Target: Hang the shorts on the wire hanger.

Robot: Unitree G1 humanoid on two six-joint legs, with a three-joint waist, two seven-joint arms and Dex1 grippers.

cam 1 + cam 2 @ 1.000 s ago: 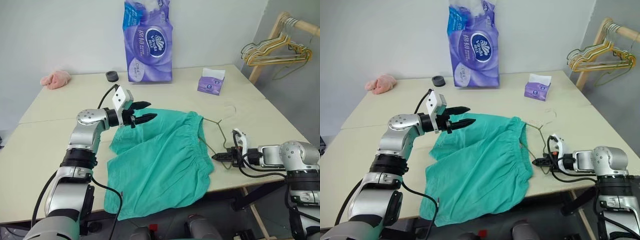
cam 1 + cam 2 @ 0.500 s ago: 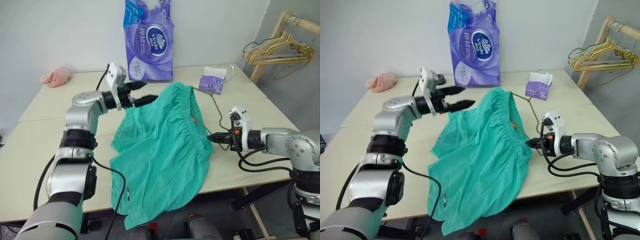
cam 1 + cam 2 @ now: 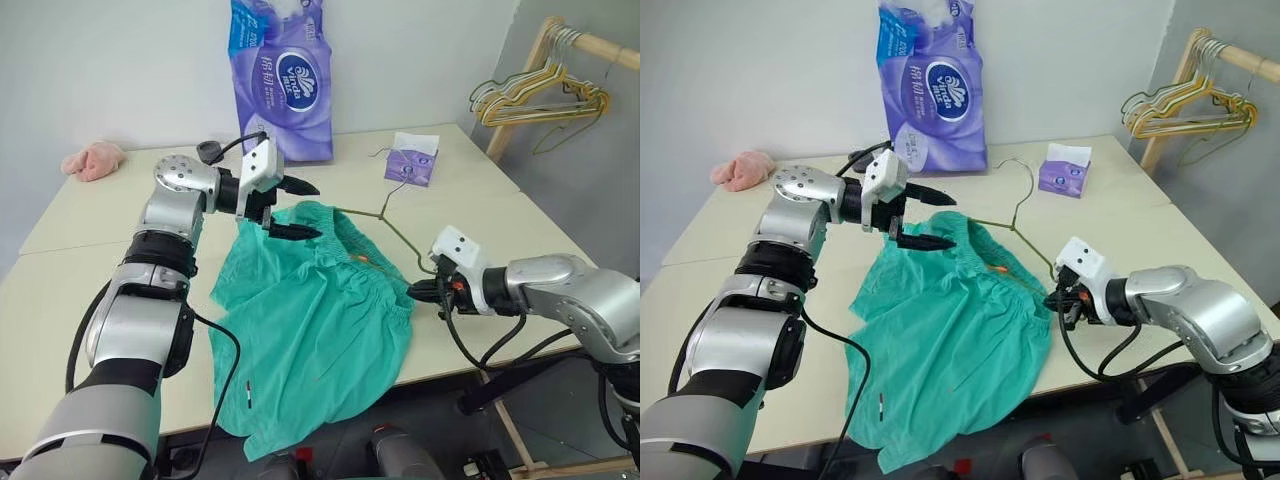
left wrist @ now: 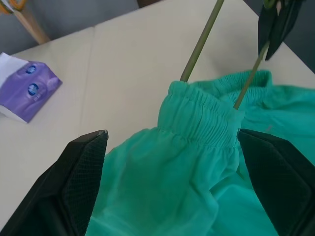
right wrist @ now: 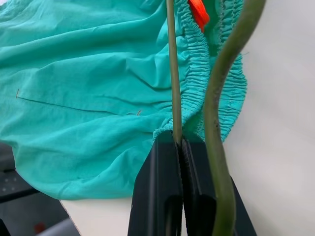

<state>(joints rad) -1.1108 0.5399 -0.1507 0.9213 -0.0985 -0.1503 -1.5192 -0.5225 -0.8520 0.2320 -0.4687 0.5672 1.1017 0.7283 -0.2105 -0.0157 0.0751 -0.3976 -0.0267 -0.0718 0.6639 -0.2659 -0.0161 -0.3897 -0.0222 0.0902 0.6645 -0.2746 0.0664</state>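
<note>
Now, left eye view: one shorts [image 3: 320,320] centre frame, one wire hanger [image 3: 385,215] threaded in the waistband; left gripper [image 3: 297,210] fingers spread.
Left wrist view: one tissue box [image 4: 27,93] upper left.
Right wrist view: right gripper [image 5: 179,147] fingers pinching hanger wire.

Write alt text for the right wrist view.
The right gripper is shut on the thin olive-green wire hanger, one wire pinched between its two black fingers. Behind lie the teal-green fabric shorts, gathered waistband beside the wire, on a pale table.
</note>
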